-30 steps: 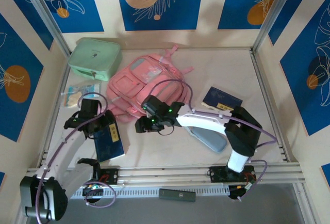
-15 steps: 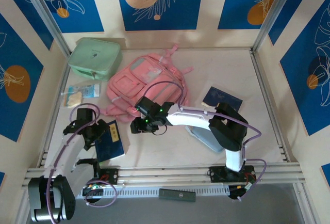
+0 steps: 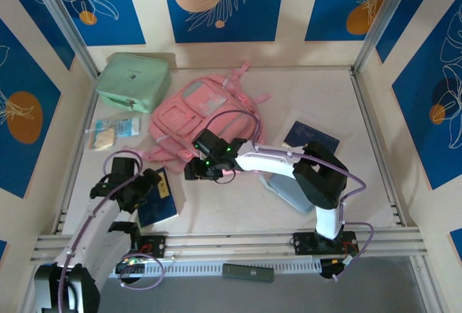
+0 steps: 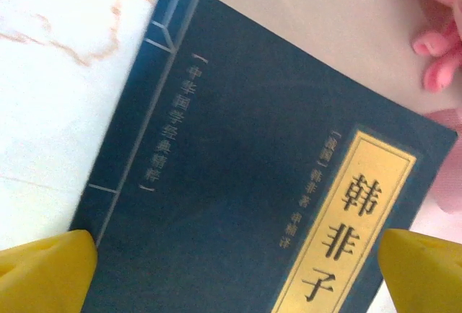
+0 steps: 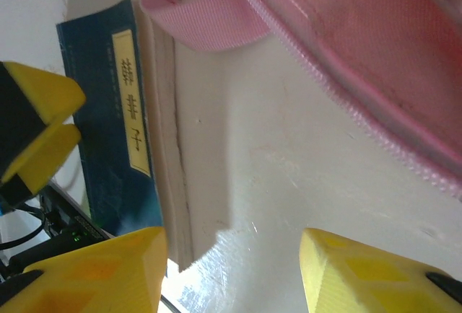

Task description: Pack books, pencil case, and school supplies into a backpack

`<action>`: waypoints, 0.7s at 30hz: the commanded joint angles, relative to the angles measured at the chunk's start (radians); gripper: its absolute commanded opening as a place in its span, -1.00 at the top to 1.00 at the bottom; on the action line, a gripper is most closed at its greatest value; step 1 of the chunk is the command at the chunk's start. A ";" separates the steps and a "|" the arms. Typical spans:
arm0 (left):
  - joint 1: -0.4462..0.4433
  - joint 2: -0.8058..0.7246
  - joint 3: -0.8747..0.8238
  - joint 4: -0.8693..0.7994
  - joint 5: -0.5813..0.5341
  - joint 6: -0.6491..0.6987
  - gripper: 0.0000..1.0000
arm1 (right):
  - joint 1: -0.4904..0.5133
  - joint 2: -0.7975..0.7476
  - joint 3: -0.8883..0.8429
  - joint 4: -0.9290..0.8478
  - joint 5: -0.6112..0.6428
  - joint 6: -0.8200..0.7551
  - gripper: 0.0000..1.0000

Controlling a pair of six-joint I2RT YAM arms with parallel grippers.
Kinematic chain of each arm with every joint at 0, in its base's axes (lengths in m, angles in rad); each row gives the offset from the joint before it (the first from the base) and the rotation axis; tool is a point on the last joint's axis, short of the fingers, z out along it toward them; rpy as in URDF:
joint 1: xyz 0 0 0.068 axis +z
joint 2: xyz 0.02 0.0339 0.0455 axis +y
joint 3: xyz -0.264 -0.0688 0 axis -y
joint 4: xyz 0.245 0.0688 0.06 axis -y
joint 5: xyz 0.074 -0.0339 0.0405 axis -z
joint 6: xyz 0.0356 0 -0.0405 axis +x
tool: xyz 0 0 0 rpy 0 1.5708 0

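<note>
Two thin navy-blue hardcover books with yellow label strips, first book [image 3: 157, 196] and second book [image 3: 310, 138], lie outside the large pink fabric backpack [image 3: 195, 115]; we judge packing barely begun. First book sits just off the backpack's lower-left corner. The left gripper [image 4: 231, 270] hangs over it, yellow fingers [image 4: 43, 270] spread wide to either side of the cover, gripping nothing. Second book lies to the backpack's right. The oblong grey-blue pencil case [image 3: 286, 192] lies below-right of the backpack, partly under the white right arm [image 3: 278, 163]. The right gripper [image 5: 229, 255] is at the backpack's lower edge, jaws partly apart, empty. We see nothing packed; every item is left to load.
</note>
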 commanded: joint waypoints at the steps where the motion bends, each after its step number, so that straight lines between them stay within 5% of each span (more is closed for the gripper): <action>1: -0.106 -0.008 0.017 -0.020 -0.025 -0.081 -1.00 | -0.002 0.020 -0.008 0.015 -0.031 0.021 -0.02; 5: -0.156 0.029 0.027 -0.013 -0.034 -0.102 -0.99 | 0.004 0.021 -0.015 0.032 -0.027 0.024 -0.02; 12: -0.164 -0.057 0.080 -0.199 -0.223 -0.053 -0.99 | 0.042 0.032 -0.017 0.016 -0.036 0.052 0.00; 21: -0.147 -0.053 0.013 -0.155 -0.174 -0.044 -0.96 | 0.095 0.171 0.136 -0.032 -0.043 0.049 0.12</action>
